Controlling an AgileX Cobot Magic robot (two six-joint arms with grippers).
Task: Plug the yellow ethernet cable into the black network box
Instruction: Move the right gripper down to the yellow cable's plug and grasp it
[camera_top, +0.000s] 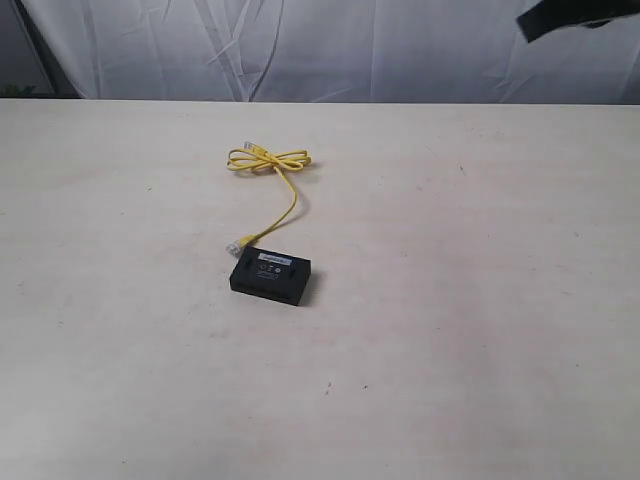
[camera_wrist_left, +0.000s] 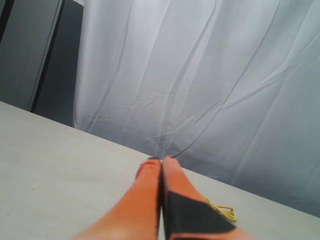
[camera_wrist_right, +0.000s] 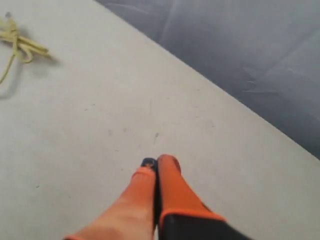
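The black network box (camera_top: 270, 276) lies flat near the table's middle, a grey-white label on top. The yellow ethernet cable (camera_top: 284, 205) runs from a clear plug just beside the box's far left corner up to a knotted loop with a second plug. My left gripper (camera_wrist_left: 161, 161) is shut and empty, orange fingers pressed together, held off the table; part of the cable loop (camera_wrist_left: 222, 210) shows beside it. My right gripper (camera_wrist_right: 158, 162) is shut and empty above bare table, with the knotted loop of the cable (camera_wrist_right: 16, 44) well away. A dark part of the right arm (camera_top: 580, 15) shows at the top right.
The pale table (camera_top: 450, 330) spreads wide around the box and cable. A white curtain (camera_top: 330, 50) hangs along the table's far edge. A dark panel (camera_wrist_left: 30, 55) stands beyond the curtain in the left wrist view.
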